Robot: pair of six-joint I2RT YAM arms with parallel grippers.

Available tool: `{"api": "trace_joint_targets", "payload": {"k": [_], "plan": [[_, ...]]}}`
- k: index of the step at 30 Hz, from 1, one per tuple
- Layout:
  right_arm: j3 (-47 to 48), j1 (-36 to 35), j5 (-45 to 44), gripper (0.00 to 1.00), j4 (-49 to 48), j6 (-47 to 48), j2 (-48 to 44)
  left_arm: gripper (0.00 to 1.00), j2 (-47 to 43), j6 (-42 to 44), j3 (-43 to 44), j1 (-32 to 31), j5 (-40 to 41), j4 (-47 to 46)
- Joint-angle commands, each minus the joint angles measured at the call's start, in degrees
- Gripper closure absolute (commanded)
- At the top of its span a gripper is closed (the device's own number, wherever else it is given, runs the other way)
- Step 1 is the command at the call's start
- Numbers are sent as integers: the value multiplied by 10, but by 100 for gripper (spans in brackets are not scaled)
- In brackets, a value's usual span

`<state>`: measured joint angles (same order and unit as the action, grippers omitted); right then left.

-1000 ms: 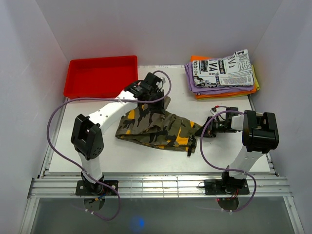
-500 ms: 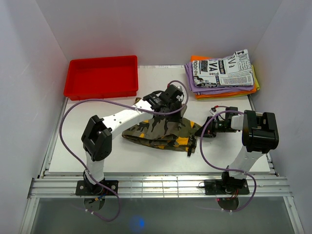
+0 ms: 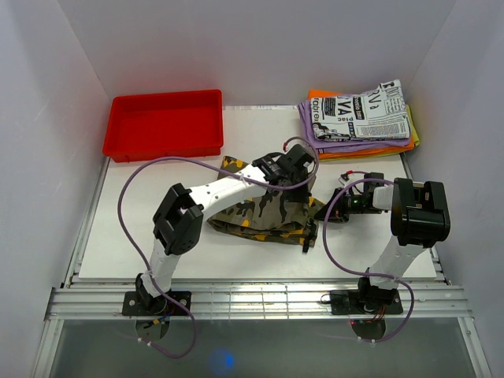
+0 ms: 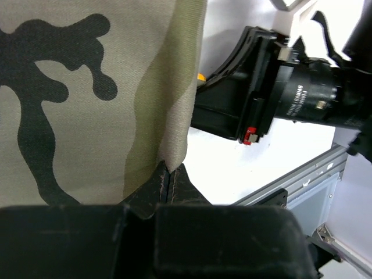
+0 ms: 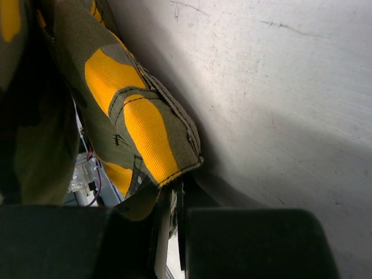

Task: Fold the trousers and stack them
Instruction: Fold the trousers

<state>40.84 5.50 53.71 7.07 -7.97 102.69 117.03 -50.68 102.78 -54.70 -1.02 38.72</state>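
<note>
Top external view: trousers [image 3: 264, 214] lie mid-tabletop [image 3: 236, 260], long axis left to right. Left tool [image 4: 167, 181], pinched shut on a raised cloth edge, hangs just beside right tool [image 5: 177, 197], clamped on the right end.

Matt cloth and plastic on a scuffed white worktop

The trousers [image 4: 87, 87] are woven cloth with a fine diagonal rib, matt, with stitched seams along the hems. The left hand [image 4: 168, 174] and the right hand [image 5: 177, 195] have matt black plastic fingers. The worktop [image 5: 279, 87] is smooth, matt white, marked with faint scratches. The red tray [image 3: 165, 122] looks like smooth plastic with a slight sheen. The folded garments [image 3: 358, 118] are soft matt cloth. The rail [image 3: 260, 301] at the near edge is ribbed bare metal, dully shiny. The arm shells [image 3: 213, 189] are smooth white plastic.
</note>
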Motion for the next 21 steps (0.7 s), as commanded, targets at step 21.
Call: {"api": "trace_joint_targets", "payload": {"k": [21], "plan": [[-1, -9, -35, 92, 1, -4, -7, 100, 75, -60, 84, -40, -21, -25]]}}
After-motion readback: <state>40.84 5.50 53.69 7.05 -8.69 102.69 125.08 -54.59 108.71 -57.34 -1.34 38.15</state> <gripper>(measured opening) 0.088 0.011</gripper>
